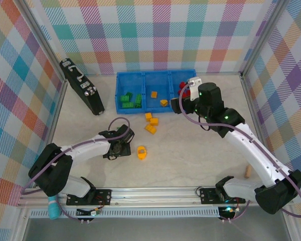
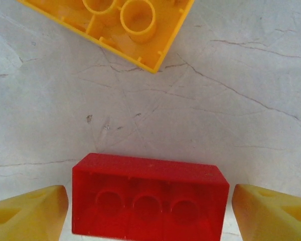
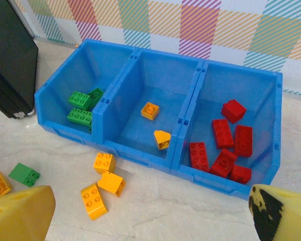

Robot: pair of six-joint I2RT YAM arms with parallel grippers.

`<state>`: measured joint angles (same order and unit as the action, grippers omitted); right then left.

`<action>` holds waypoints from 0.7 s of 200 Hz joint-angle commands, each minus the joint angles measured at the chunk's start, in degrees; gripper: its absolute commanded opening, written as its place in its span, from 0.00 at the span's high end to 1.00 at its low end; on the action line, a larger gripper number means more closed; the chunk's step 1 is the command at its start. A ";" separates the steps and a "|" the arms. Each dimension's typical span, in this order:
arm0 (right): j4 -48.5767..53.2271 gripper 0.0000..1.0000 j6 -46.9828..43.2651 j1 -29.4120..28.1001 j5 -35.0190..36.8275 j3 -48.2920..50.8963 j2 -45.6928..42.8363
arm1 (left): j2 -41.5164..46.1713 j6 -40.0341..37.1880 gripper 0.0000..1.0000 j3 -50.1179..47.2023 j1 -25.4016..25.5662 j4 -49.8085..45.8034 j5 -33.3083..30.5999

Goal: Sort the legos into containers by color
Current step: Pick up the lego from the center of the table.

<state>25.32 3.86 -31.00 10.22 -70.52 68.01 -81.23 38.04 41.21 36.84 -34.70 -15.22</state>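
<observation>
The left gripper's (image 2: 150, 215) jaws stand open astride a red brick (image 2: 148, 173), a gap at each side and nothing gripped, well in front of the blue tray (image 3: 241, 69). The right gripper's (image 3: 150, 216) jaws gape wide and empty just before the tray's right end. In the tray, green bricks (image 3: 80, 100) lie in the left compartment, yellow bricks (image 3: 150, 110) in the middle and red bricks (image 3: 223, 133) in the right, with loose yellow bricks (image 3: 104, 161) just before its front wall.

From the left wrist, the yellow brick (image 2: 125, 25) runs off the top edge and the red brick (image 2: 148, 198) off the bottom. From above, the right arm (image 1: 210, 100) hides most red bricks (image 1: 181, 90) in the tray (image 1: 140, 75).
</observation>
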 commanded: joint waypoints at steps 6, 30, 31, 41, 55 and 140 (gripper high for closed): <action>-1.69 0.01 -0.08 0.51 0.15 -2.01 0.71 | -1.36 -1.08 0.21 -0.74 -1.30 1.69 1.29; -1.77 0.01 -0.09 0.59 0.15 -2.08 1.07 | -1.74 -1.32 0.31 -0.69 -1.42 1.61 1.83; -1.77 0.01 -0.08 0.59 0.15 -2.08 1.07 | -1.74 -1.31 0.32 -0.69 -1.42 1.59 1.85; -1.85 0.01 -0.07 0.59 0.17 -1.97 1.16 | -1.74 -1.35 0.32 -0.69 -1.42 1.43 2.27; -1.77 0.01 -0.46 0.73 0.52 -2.08 1.16 | -1.49 -1.41 0.33 -0.61 -1.42 1.04 2.88; -3.06 0.01 -2.94 2.50 1.87 -2.39 0.15 | -4.11 -2.61 0.41 18.29 6.87 -8.55 1.73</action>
<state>24.86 2.07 -29.12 11.51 -71.68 68.69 -83.20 36.53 50.30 40.47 -39.57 -12.99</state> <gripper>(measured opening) 0.988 0.633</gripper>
